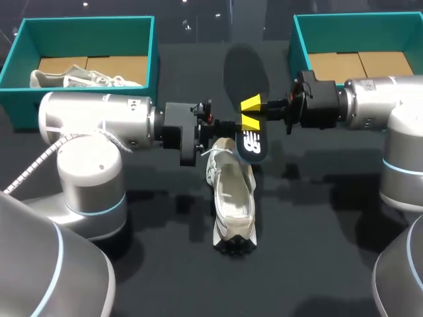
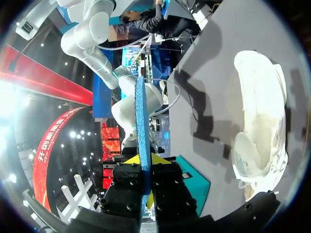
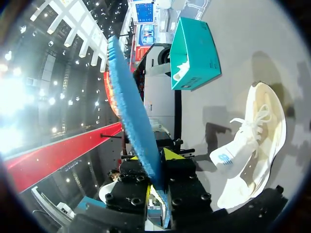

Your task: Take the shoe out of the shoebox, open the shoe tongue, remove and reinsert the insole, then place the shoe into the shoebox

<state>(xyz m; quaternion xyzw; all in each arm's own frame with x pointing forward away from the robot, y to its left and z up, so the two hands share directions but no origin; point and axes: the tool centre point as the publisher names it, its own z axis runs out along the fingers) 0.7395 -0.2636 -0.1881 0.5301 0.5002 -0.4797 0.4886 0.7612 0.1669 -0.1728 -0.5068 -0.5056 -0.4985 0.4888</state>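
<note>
One insole (image 1: pixel 252 146) in left pincer (image 2: pixel 145 159), right pincer (image 3: pixel 150 157)

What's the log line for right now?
left fingers: shut on insole | right fingers: shut on insole | insole: out of shoe, held up | shoe: on table

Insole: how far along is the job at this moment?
Done: the shoe lies on the table, out of its box, and the insole is out of the shoe. In hand: the left gripper and the right gripper both clamp the insole above the shoe. Left: put the insole back in, then place the shoe into a shoebox; the right-hand one holds no shoe.
</note>
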